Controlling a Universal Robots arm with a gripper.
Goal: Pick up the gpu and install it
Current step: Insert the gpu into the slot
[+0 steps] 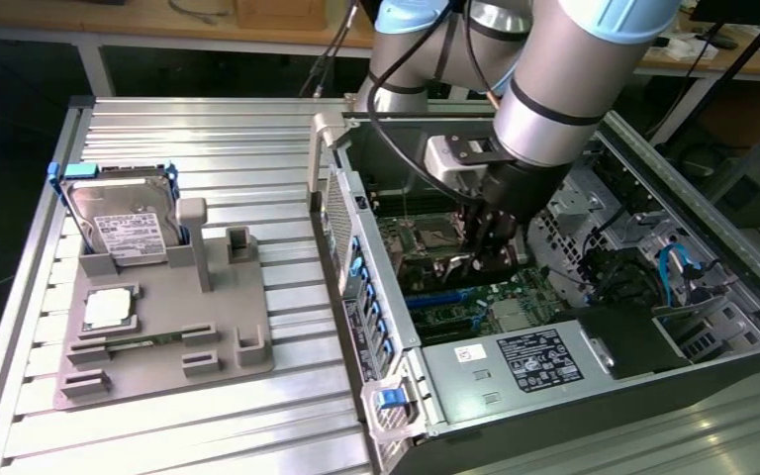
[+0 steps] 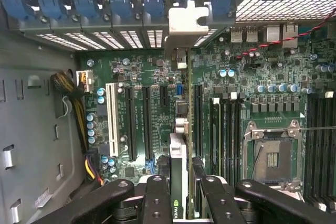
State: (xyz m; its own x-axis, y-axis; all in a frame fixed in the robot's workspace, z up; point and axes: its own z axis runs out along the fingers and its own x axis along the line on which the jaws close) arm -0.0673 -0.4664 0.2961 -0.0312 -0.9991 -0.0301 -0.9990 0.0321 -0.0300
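My gripper (image 1: pixel 489 255) is down inside the open computer case (image 1: pixel 353 228), shut on the gpu (image 1: pixel 439 267). In the wrist view the gpu (image 2: pixel 179 150) shows edge-on as a thin card running from between my black fingers (image 2: pixel 157 192) to its silver bracket (image 2: pixel 186 22) by the case's rear slot openings. It hangs over the green motherboard (image 2: pixel 142 77), next to the long black expansion slots (image 2: pixel 130 124). I cannot tell whether its edge touches a slot.
An open CPU socket (image 2: pixel 273 153) and memory slots lie beside the card. A yellow and black cable bundle (image 2: pixel 79 114) runs along one case wall. Outside the case, a grey holder (image 1: pixel 155 356) carries a hard drive (image 1: pixel 123 223) and a CPU chip (image 1: pixel 110 307).
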